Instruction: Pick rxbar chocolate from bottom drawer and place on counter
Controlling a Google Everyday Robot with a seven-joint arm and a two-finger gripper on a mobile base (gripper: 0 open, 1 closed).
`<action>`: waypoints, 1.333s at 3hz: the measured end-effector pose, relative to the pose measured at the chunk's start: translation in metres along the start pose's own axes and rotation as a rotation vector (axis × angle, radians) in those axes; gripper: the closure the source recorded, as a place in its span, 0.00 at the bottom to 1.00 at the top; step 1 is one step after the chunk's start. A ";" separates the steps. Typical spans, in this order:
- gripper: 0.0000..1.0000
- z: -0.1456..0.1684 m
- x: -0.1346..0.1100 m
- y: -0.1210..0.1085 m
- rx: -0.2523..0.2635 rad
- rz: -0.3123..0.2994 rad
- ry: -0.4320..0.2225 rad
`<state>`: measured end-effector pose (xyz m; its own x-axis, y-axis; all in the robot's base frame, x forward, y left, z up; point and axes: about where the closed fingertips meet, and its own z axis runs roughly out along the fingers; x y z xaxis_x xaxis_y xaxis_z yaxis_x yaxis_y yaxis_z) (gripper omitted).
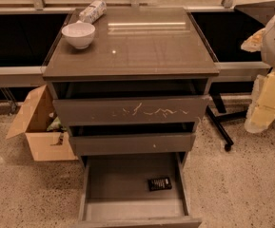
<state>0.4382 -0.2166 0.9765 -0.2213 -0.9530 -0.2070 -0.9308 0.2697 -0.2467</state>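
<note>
Here we are looking down on the cabinet, and the bottom drawer (122, 179) is pulled wide open, its grey floor on full show. There's the rxbar chocolate (160, 183), lying flat on that floor, over on the right-hand side near the right wall, apart from the front panel, pale lettering facing up. Nothing is touching it. Above it the middle drawer (132, 144) sits slightly out, and the top drawer (132, 110), the one with white scratches across its front, is out a little further. Up on the glossy worktop (142, 51), a white bowl (78, 34) stands upright near the back left corner, with a white-and-grey packet (92, 11) lying on its side just behind it. And the claw (263, 109)? It's way out at the right edge of the view, a pale, blurred shape hanging beside the cabinet, well apart from the drawer and the bar; whether it is open or closed I cannot tell. Down on the speckled floor to the left of the cabinet, a cardboard box (37, 127) with its flaps open.
</note>
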 end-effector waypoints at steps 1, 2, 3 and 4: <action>0.00 0.000 0.000 0.000 0.000 0.000 0.000; 0.00 0.021 -0.002 0.000 -0.037 -0.008 -0.035; 0.00 0.067 -0.009 0.002 -0.120 -0.049 -0.121; 0.00 0.097 -0.015 0.006 -0.166 -0.080 -0.179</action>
<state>0.4640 -0.1870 0.8860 -0.1033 -0.9268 -0.3609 -0.9815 0.1537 -0.1138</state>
